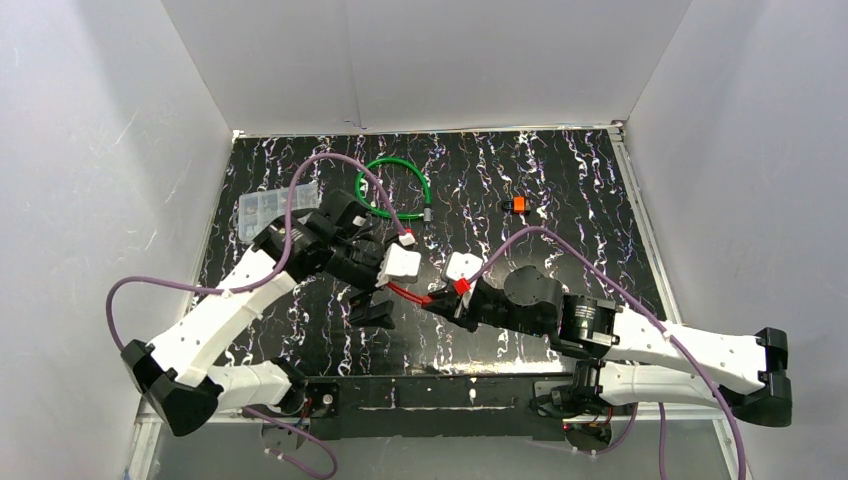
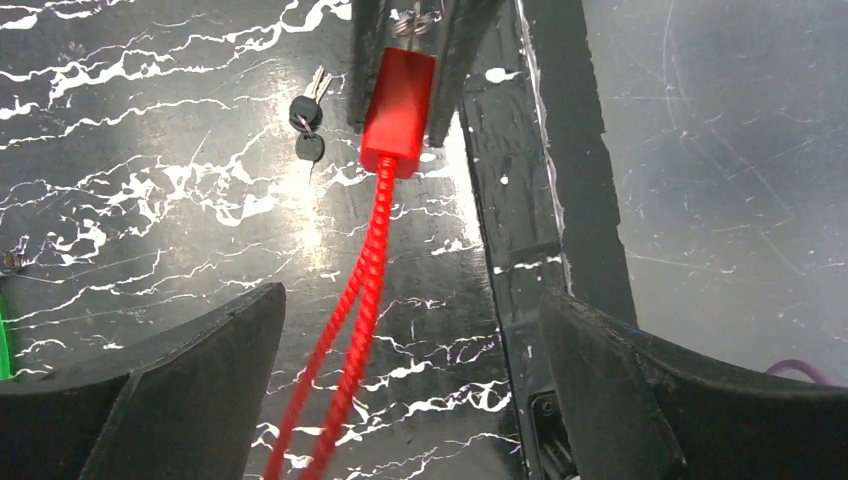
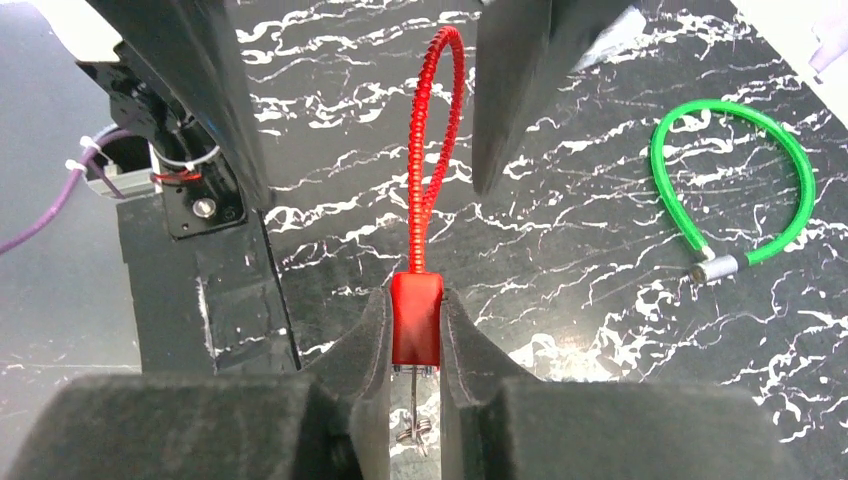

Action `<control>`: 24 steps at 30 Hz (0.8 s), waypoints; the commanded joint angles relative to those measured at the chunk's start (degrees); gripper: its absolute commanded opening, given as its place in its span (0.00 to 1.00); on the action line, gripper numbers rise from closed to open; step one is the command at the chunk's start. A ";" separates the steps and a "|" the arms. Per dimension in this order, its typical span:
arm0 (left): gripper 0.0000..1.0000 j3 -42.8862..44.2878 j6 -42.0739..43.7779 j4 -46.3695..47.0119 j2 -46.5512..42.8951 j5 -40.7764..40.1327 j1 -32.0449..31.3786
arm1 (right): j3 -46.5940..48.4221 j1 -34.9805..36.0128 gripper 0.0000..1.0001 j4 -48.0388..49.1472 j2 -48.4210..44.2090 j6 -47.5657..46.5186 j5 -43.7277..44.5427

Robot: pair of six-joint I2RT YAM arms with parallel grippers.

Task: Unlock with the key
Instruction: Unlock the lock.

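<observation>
Right claw (image 3: 415,300): pinching the red lock body (image 3: 416,320) between both fingers, a snug hold with the body upright in the wrist view.
Red cable (image 3: 432,150): comes out of the body as a narrow loop and points straight at the left arm, over the marbled table (image 3: 600,260).
Left claw (image 2: 410,300): spread wide, one finger on either side of the cable — as far as its wrist view shows, it touches neither strand.
Keys (image 2: 307,125): a pair with black heads on a ring, lying flat on the table just beside the lock body, in nobody's grip.
Metal bit (image 3: 412,425): something small and shiny at the body's back end, between the right fingers — too small to say what it is.
Green cable lock (image 1: 392,190): looped on the table toward the back, well apart from the red one.
Clear box (image 1: 268,208): back left, just beside the left arm.
Orange piece (image 1: 517,205): back right, on its own.
</observation>
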 commanded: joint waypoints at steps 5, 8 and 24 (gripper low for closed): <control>0.98 2.16 5.64 3.63 4.69 0.64 -0.51 | 8.51 -0.10 0.01 2.82 1.60 -0.80 -2.95; 0.91 3.44 5.82 3.27 5.56 0.60 -1.18 | 10.15 -0.10 0.01 2.00 3.01 -1.35 -3.98; 0.39 5.64 6.51 -3.35 5.79 -4.00 -7.39 | 13.03 -0.10 0.01 2.05 5.40 -2.07 -3.22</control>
